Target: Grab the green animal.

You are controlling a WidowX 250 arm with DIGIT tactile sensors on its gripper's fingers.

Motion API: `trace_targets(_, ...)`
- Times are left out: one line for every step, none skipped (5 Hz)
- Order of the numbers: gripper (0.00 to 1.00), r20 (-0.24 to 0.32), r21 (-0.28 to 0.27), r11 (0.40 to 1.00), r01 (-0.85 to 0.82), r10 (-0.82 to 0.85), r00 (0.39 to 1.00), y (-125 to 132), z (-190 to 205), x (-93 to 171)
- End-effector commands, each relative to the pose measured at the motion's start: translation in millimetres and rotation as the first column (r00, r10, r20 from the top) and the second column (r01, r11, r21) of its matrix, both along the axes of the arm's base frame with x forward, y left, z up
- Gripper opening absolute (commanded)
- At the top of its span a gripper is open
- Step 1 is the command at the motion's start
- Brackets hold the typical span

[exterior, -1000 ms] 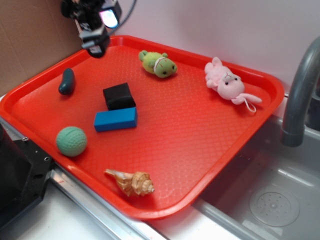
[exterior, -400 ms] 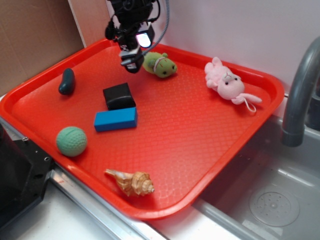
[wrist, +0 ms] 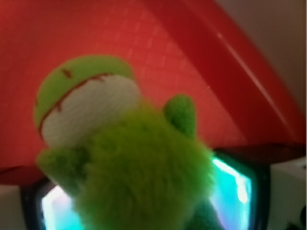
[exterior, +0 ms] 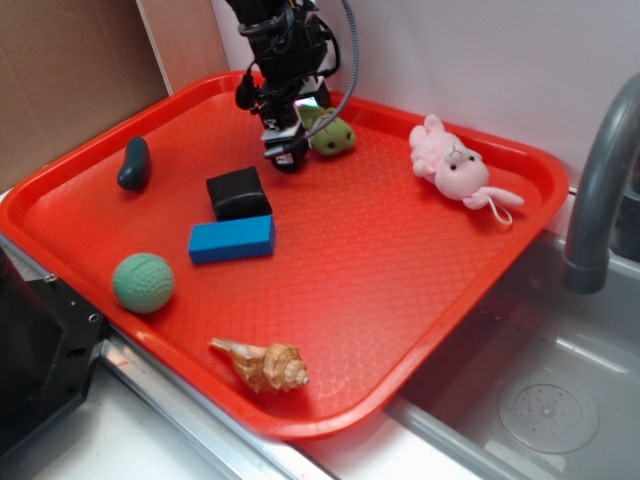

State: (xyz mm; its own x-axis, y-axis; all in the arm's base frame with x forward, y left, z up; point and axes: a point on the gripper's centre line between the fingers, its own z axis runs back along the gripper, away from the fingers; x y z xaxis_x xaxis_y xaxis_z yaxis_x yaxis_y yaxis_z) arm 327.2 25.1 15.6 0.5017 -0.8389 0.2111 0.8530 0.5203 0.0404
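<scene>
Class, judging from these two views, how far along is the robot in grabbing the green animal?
Done: the gripper hangs beside the green animal, which fills the wrist view. In hand: lining up. Left: closing on it and lifting; it lies on the red tray, no grasp visible.

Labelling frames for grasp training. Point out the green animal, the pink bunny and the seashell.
green animal (wrist: 144,177): wrist view, fuzzy body.
pink bunny (exterior: 455,168): exterior view, its face.
seashell (exterior: 265,365): exterior view, its ridged body.

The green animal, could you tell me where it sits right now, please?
In the exterior view, the green animal lies near the red tray's far rim, left of the pink bunny, partly behind the tool.
</scene>
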Motion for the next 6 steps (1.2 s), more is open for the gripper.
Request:
trace_targets(0.00,0.040,0.092,0.994,0.059,-0.063,0.997,-26,27,-6)
trace_targets(0.00,0.016,0.145,0.989,0.025,-0.027,0.999,-34,72,-26)
trace_targets(0.00,0.032,0.143,0.987,-0.075,0.071,0.997,-33,108,-49)
trace_targets(0.00,-0.035,0.142,0.956,-0.257,0.265,0.964,-23,127,-65)
trace_targets(0.00,-0.081,0.148,0.865,-0.480,0.494,0.866,4,139,-92)
trace_targets(0.00,-0.144,0.066,0.730,-0.680,0.682,0.717,36,149,-130)
